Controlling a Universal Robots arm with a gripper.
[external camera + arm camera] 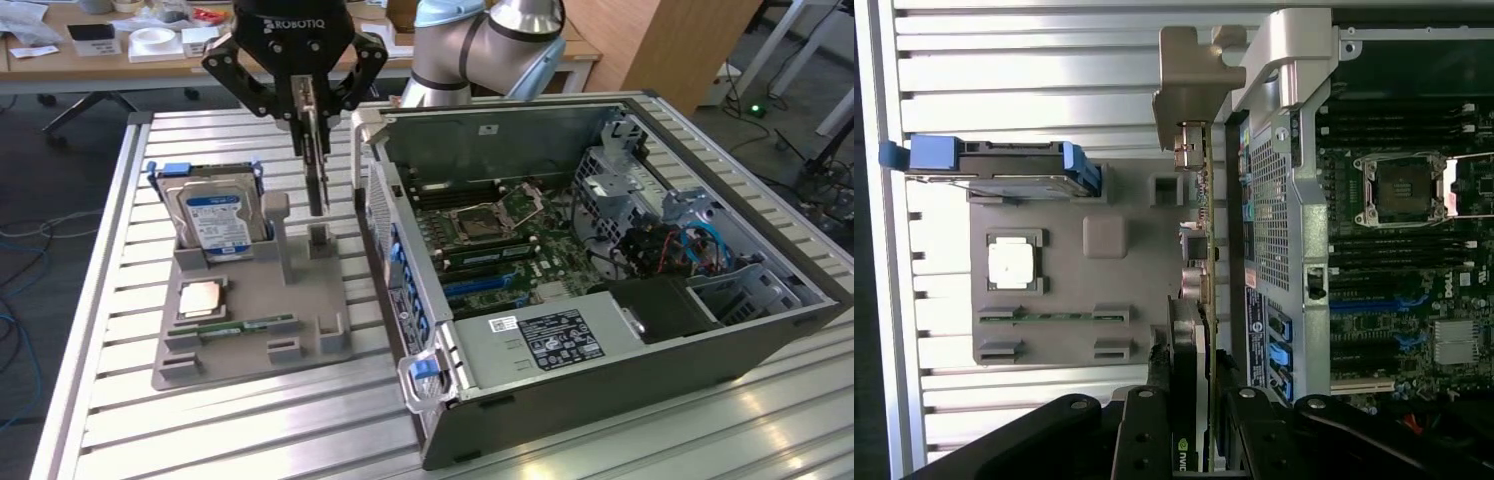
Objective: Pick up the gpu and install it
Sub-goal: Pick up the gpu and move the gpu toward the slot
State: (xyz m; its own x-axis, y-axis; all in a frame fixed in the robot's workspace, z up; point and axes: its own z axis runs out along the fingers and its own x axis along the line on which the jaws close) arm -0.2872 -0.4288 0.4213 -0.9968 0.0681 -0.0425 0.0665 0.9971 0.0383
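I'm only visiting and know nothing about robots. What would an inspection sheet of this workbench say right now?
Surface: slatted metal table, carrying a grey holder and an open computer case.
Job's things: gpu hangs on edge above the holder, beside the case, not inside it.
Clutter: hard drive stands in the holder; processor chip and memory stick lie in it.
Fingers: closed on the gpu's upper part.
Cables: blue and black cables inside the case.
Surroundings: desk with papers behind the table.
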